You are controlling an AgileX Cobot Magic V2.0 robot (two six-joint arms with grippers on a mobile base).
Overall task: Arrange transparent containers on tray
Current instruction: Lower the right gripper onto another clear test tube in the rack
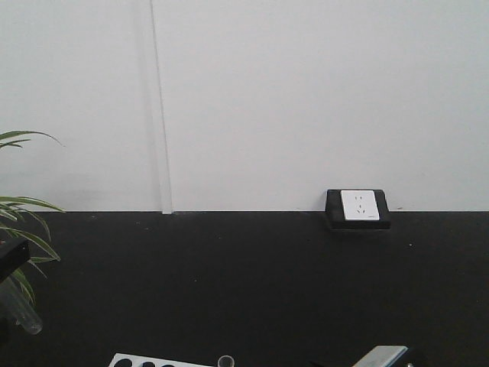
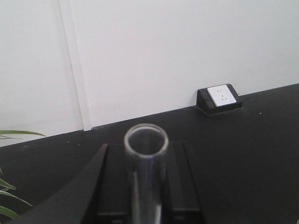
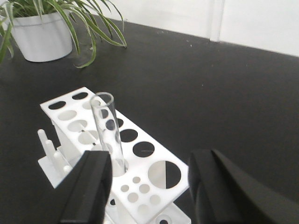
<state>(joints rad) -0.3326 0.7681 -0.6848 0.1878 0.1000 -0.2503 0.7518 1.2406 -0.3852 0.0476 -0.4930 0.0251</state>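
black tabletop (image 1: 229, 290), white wall (image 1: 306, 92) behind, socket box (image 1: 357, 208) at back edge. left fingers (image 2: 84, 191) pinch a test tube (image 2: 145, 141) btwn them; right fingers (image 3: 88, 186) spread, 2nd tube (image 3: 107, 130) upright in rack (image 3: 145, 198), well ahead of those fingers.

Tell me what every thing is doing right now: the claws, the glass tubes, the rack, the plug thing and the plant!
Left gripper: shut on a glass tube.
Held tube: off the table, tilted, looks empty.
Right gripper: open, holding nothing.
Rack tube: standing in a hole, empty.
Rack: standing, other holes in view empty.
Socket: nothing plugged in.
Plant: upright in its white pot.
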